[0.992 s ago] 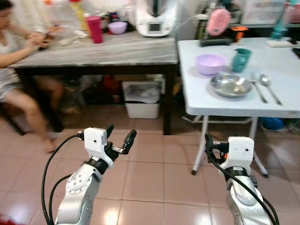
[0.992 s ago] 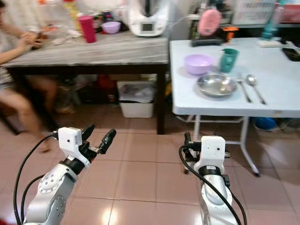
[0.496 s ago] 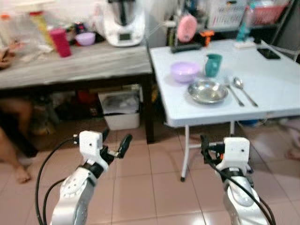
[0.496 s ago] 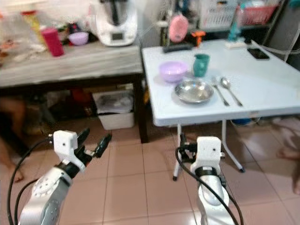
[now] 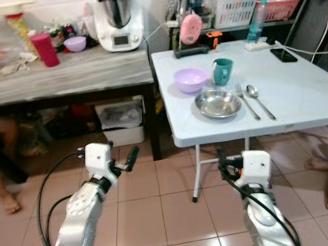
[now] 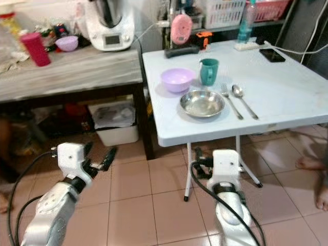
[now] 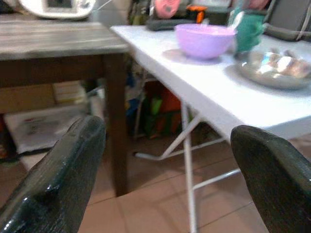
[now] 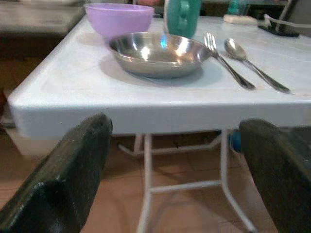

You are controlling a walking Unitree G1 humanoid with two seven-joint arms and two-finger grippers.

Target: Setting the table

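Note:
On the white folding table [image 5: 302, 87] stand a purple bowl [image 5: 190, 80], a teal cup [image 5: 222, 71] and a shiny steel dish [image 5: 218, 103]. A fork [image 5: 247, 101] and a spoon [image 5: 259, 98] lie just right of the dish. My left gripper [image 5: 122, 155] is open, held at about table-top height over the tiled floor, left of the table. My right gripper [image 8: 175, 124] is open too, in front of the table's front edge and facing the steel dish [image 8: 158, 52]. Neither holds anything.
A grey wooden table [image 5: 77, 66] at the left carries a red tumbler [image 5: 45, 42], a small purple bowl [image 5: 75, 43] and a white appliance [image 5: 115, 25]. A white bin [image 5: 120, 120] sits under it. A phone [image 5: 283, 55] lies far back. A person's foot [image 5: 315, 164] is at right.
The whole view has swung, bringing the white table nearer and more central; the seated person has slid out at the left. Both grippers stay open and held at about table-top height.

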